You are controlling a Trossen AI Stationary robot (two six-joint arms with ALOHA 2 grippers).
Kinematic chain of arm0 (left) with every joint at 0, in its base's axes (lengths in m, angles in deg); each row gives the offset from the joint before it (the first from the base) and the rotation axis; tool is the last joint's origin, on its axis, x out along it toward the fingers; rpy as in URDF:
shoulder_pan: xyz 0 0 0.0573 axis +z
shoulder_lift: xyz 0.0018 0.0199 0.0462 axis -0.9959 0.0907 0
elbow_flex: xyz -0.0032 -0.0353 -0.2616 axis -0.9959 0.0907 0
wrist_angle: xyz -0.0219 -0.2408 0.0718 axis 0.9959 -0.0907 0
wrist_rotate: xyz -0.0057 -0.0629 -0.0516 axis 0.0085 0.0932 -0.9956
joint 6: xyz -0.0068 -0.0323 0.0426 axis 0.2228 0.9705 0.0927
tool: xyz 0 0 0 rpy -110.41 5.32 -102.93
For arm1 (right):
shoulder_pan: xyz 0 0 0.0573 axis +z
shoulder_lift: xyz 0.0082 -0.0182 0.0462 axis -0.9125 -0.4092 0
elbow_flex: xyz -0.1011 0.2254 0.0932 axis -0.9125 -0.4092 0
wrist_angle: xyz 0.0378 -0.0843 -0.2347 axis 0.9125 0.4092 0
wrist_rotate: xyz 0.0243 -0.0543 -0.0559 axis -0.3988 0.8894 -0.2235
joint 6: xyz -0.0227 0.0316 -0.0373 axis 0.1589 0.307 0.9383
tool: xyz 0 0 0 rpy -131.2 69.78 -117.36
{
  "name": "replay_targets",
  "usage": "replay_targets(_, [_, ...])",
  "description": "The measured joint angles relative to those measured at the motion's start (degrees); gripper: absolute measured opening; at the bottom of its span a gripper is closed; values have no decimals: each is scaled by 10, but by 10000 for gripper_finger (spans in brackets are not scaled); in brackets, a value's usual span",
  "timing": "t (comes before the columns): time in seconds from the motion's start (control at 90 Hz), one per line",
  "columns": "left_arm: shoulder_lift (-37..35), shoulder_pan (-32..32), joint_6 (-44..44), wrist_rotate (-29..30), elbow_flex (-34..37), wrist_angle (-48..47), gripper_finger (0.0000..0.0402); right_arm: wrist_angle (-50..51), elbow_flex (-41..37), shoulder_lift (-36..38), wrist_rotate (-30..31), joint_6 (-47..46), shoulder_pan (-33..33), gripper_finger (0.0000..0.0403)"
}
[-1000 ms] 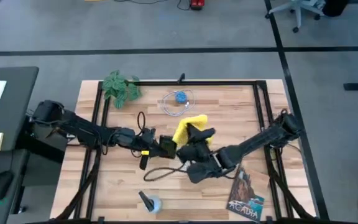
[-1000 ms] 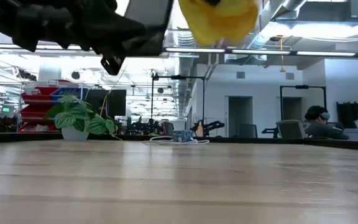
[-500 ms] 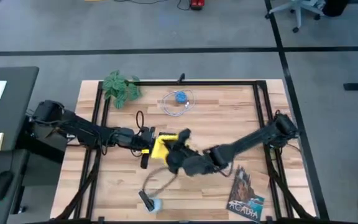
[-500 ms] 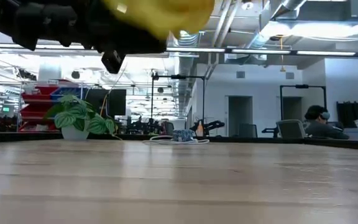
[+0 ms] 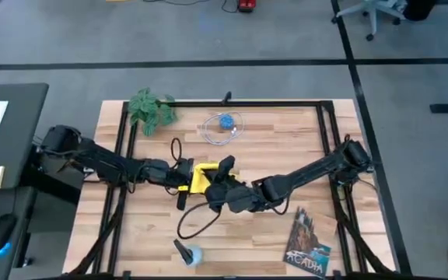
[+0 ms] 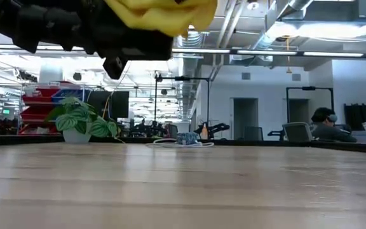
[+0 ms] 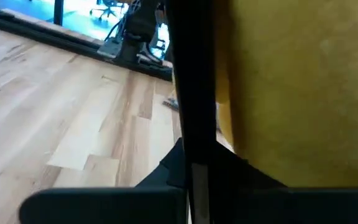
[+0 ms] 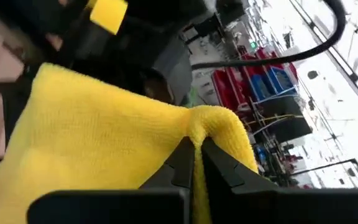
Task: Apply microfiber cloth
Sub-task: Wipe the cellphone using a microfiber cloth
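microfiber cloth point(image 5: 200, 176): bright yellow and rumpled, held above the counter point(image 5: 286, 148) a little left of the frame's centre in the high view, squeezed between the two pincers.
cloth's long axis: in the high view the visible patch runs roughly from upper right to lower left, its lower end pointing at the left pincer; much of it is hidden under the right arm, so its true outline cannot be told.
cloth in other views: in the low view it hangs as a bunched yellow lump point(image 6: 164, 14) at the top edge, well clear of the counter; it fills the right half of the left wrist view point(image 7: 297, 87).
right pincer point(image 8: 194, 155): fingers pressed together on a raised fold of the cloth, the fold pinched into a ridge between them; in the high view it sits at point(image 5: 222, 185), just right of the yellow patch.
left pincer point(image 5: 183, 180): reaching in from the left of the frame, touching the cloth's left edge; whether its fingers are apart or together cannot be told. A dark upright slab point(image 7: 192, 93) stands against the cloth in its wrist view.
plant point(image 5: 152, 109): green, leafy, at the counter's upper left corner, well apart from the cloth.
blue object with cable point(image 5: 225, 123): upper middle of the counter.
booklet point(image 5: 308, 243): lower right of the counter.
black cable point(image 5: 197, 222): looped below the pincers.
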Motion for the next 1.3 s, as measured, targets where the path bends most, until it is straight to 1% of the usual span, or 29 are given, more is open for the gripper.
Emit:
replay_targets(0.056, [0, 0, 2, 1, 0, -1, 11, -2, 0, -1, 41, 4, 2, 0])
replay_targets(0.122, [0, 0, 4, 5, 0, -8, 11, 0, -1, 8, 106, 23, 4, 0])
replay_targets(0.156, [0, -1, -5, -2, 0, -14, 11, 3, -1, 15, 144, 35, 4, 0])
replay_targets(0.211, [-1, -4, -16, -18, -1, -17, 11, 2, -1, 33, 187, 45, 7, 0])
replay_targets(0.3, [-2, -3, -20, -11, -1, -30, 11, 23, -1, 57, 233, 33, 20, 0])
replay_targets(0.378, [-1, -2, -17, 2, -1, -42, 11, 77, -1, 74, 231, -26, 45, 0])
replay_targets(0.433, [-1, -3, -17, 0, -1, -38, 11, 138, -1, 86, 206, -94, 61, 0])
replay_targets(0.489, [-1, -3, -17, 0, -1, -35, 11, 219, -1, 96, 164, -183, 75, 0])
replay_targets(0.522, [-1, -2, -15, 2, -1, -37, 11, 271, -1, 100, 136, -243, 80, 0])
replay_targets(0.633, [-1, -1, -13, 11, -1, -37, 11, 460, -2, 96, 14, -486, 85, 0])
replay_targets(0.678, [-1, -2, -13, 10, -1, -37, 11, 499, -10, 89, -35, -559, 83, 0])
replay_targets(0.733, [-1, -2, -12, 8, -1, -36, 11, 510, -25, 78, -83, -609, 82, 0])
replay_targets(0.789, [-1, -2, -12, 10, -1, -33, 11, 493, -40, 64, -122, -627, 80, 0])
replay_targets(0.878, [-1, -1, -11, 11, -1, -25, 11, 413, -70, 44, -173, -618, 77, 0])
replay_targets(1.022, [-1, -1, -10, 0, -1, -21, 11, 258, -121, 29, -230, -587, 64, 0])
replay_targets(1.078, [-1, -1, -10, -2, -1, -21, 11, 213, -142, 27, -243, -587, 54, 1])
replay_targets(1.133, [-1, -1, -9, -7, -1, -22, 11, 211, -159, 26, -247, -587, 43, 6])
replay_targets(1.189, [-1, -1, -6, -16, -1, -21, 11, 218, -167, 26, -256, -579, 32, 21])
replay_targets(1.3, [-1, -1, -4, -28, -1, -21, 11, 236, -172, 26, -291, -567, 14, 81])
